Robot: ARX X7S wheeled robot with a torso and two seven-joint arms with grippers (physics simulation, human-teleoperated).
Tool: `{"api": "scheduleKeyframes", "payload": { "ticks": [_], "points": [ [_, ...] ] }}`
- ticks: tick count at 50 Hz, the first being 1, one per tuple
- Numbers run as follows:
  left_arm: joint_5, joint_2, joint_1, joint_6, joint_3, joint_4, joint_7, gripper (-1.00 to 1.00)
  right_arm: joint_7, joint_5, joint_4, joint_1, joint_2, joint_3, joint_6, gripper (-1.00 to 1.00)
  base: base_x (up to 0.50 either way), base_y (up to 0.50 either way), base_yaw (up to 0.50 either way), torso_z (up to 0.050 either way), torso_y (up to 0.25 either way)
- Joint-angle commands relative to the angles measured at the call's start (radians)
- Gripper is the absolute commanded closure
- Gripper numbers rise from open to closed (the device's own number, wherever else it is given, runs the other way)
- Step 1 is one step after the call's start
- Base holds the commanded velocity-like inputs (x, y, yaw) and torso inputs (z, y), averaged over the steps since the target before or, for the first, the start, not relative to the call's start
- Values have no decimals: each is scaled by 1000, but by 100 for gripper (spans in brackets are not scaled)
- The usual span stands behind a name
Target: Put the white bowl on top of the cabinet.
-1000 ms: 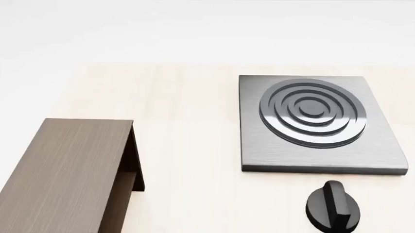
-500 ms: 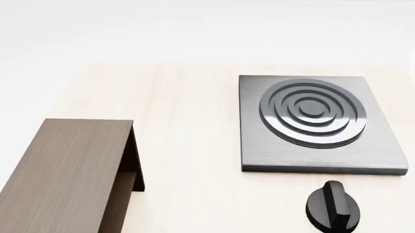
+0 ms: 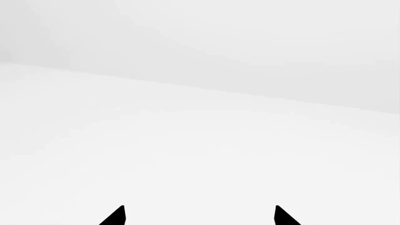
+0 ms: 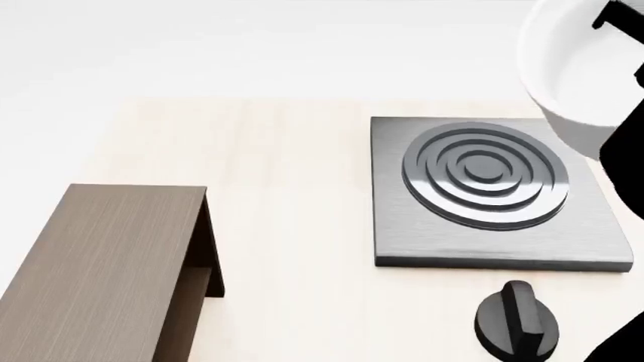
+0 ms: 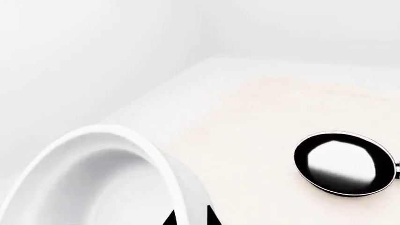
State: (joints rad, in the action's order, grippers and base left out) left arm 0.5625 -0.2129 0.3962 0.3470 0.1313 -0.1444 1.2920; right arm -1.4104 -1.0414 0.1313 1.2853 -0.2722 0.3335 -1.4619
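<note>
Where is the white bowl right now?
The white bowl is up in the air at the head view's top right, above the grey stove plate, held by the right gripper, far from the cabinet.

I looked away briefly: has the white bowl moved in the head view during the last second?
Yes. The white bowl has come into view at upper right, above the stove plate; earlier it was out of frame.

glossy white bowl (image 4: 568,72); dark-brown wood-grain cabinet (image 4: 96,264); brushed grey stove plate (image 4: 493,192) with concentric rings; black knob (image 4: 516,320).
</note>
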Motion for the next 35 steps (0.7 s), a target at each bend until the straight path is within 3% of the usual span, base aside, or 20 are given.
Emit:
{"api": "scheduleKeyframes", "payload": {
  "ticks": [1, 35],
  "points": [
    [-23, 18, 3, 8, 18, -1, -28, -100, 157, 17, -122, 65, 34, -56, 78, 100, 0, 0, 0, 0, 0],
    [-21, 19, 5, 15, 16, -1, -31, -100, 477, -1, -517, 189, 179, -162, 250, 100, 0, 0, 0, 1, 1]
  ]
}}
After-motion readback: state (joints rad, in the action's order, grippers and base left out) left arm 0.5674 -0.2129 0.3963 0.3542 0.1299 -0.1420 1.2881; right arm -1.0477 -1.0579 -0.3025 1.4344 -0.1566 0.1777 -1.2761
